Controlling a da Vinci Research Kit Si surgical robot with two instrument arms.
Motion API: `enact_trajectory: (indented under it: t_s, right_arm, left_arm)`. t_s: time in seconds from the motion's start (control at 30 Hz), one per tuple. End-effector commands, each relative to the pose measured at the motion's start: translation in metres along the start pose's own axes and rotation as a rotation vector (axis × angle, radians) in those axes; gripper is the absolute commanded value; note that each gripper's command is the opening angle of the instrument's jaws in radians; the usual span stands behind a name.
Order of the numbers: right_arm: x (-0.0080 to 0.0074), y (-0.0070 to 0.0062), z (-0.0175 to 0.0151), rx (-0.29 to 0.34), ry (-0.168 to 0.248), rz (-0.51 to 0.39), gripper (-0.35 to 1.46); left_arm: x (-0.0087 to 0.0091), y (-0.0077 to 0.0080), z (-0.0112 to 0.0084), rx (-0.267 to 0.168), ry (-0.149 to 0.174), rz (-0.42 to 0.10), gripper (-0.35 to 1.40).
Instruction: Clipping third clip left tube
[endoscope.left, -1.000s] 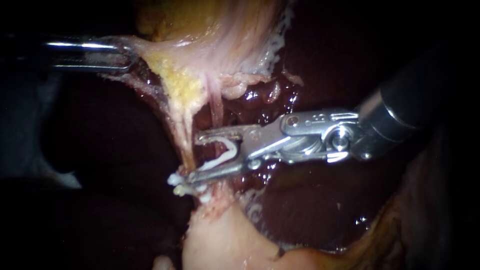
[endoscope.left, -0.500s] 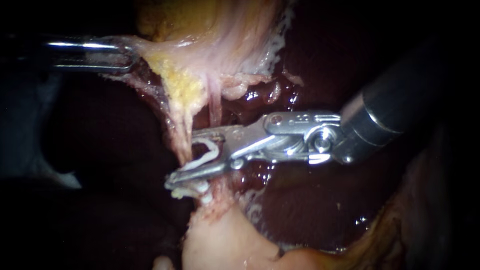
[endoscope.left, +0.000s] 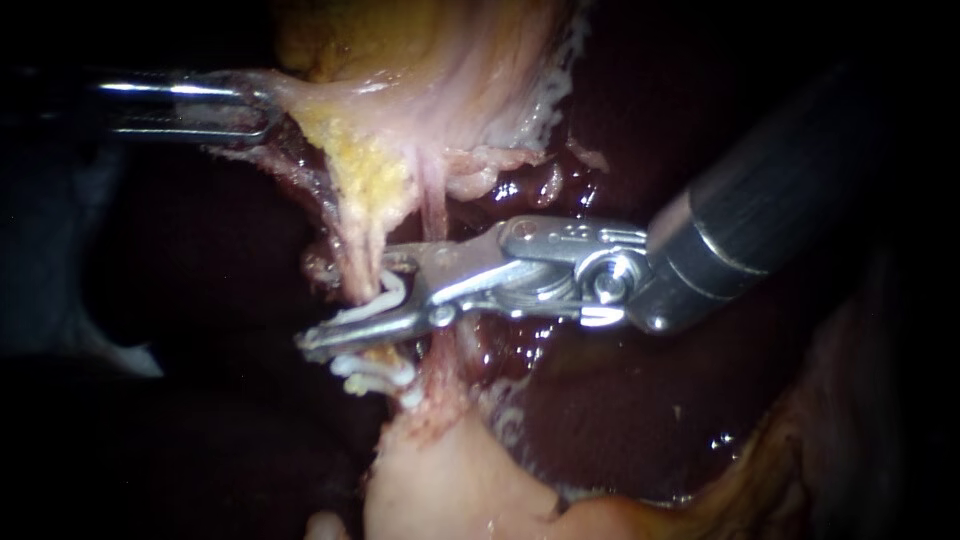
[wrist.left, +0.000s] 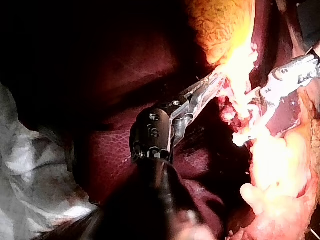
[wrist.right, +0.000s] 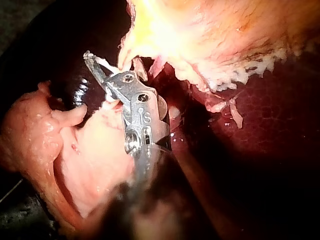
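Observation:
The left tube runs down from the yellow-pink gallbladder, pale and stringy. My right instrument comes from the upper right; its jaws straddle this tube and carry a white clip that both jaws touch. Two white clips sit on the tube just below the lower jaw. My left instrument is shut on the gallbladder's edge and holds it taut to the left. In the right wrist view the jaws hold the clip at the tissue.
A thinner pink tube runs beside the left tube, behind the right instrument's upper jaw. Dark red liver lies all around. Pale pink tissue bulges below the clips. White gauze lies beside the left shaft.
My right instrument has slid leftward, so its jaws now reach past the left tube with the clip around it. The gap between the jaws has narrowed. The left instrument has held still.

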Motion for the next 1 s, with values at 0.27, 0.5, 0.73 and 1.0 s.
enact_trajectory:
  t_s: [0.27,0.5,0.73,1.0]
  right_arm:
    - [0.0004,-0.0005,-0.0003,0.037,0.031,0.018,0.48]
    - [0.0020,-0.0017,-0.0005,0.068,0.061,0.020,0.48]
    - [0.0036,-0.0025,-0.0007,0.082,0.086,0.026,0.48]
    - [0.0037,-0.0022,-0.0008,0.084,0.088,0.051,0.45]
  left_arm:
    - [0.0000,-0.0001,0.0000,-0.001,0.000,0.001,-0.35]
    - [0.0000,-0.0002,0.0000,-0.001,0.000,0.001,-0.35]
    - [0.0000,-0.0002,0.0000,-0.001,0.000,0.001,-0.35]
    - [0.0000,-0.0004,0.0000,-0.001,0.000,0.001,-0.35]
